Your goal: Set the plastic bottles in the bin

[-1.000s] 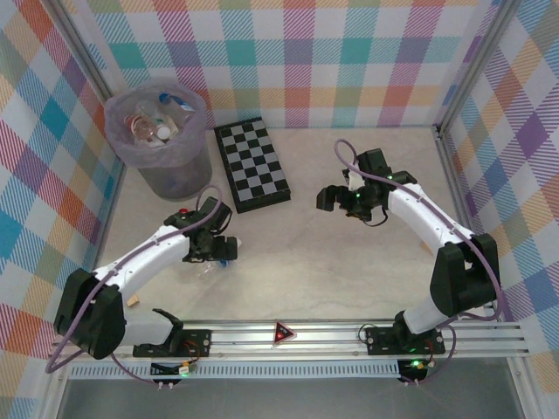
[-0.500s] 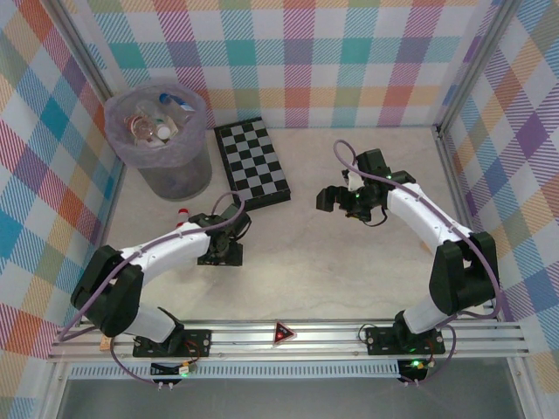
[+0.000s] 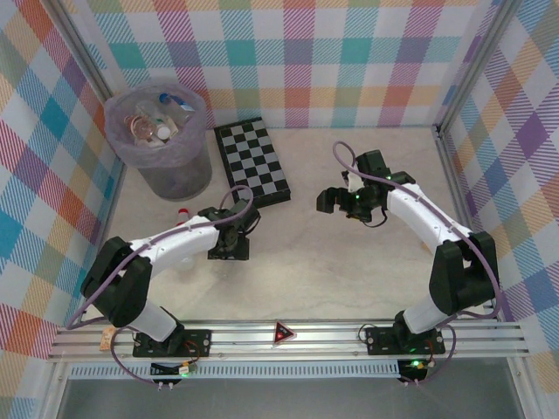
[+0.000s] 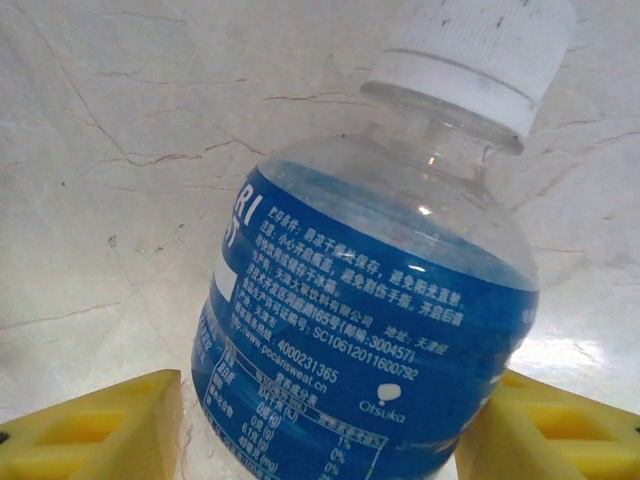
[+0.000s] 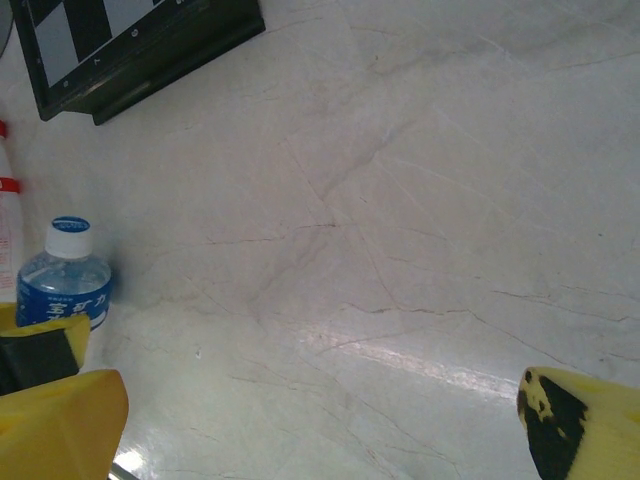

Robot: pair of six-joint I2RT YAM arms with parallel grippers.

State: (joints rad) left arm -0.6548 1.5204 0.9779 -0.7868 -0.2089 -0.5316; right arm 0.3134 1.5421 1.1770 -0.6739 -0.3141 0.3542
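Note:
A plastic bottle (image 4: 370,300) with a blue label and a white cap lies between the yellow fingers (image 4: 100,430) of my left gripper (image 4: 320,425). The gripper is shut on the bottle's lower body. From above, that gripper (image 3: 229,247) sits low over the table, left of centre, and hides the bottle. A white bottle with a red cap (image 3: 182,212) lies just left of it. The bin (image 3: 179,179), at the back left, holds several bottles (image 3: 157,122). My right gripper (image 3: 328,201) hovers open right of centre, holding nothing. An upright blue-labelled bottle (image 5: 65,285) shows beyond its left finger.
A black-and-white chequered board (image 3: 253,163) lies between the bin and my right gripper; its corner (image 5: 130,40) appears in the right wrist view. Chequered walls with metal posts close in the back and sides. Bare marble table (image 5: 400,250) spreads under my right gripper.
My left gripper has slid right and slightly back across the table, and its jaws have narrowed onto the blue-labelled bottle. The left elbow swung right and slightly back. My right arm has not moved.

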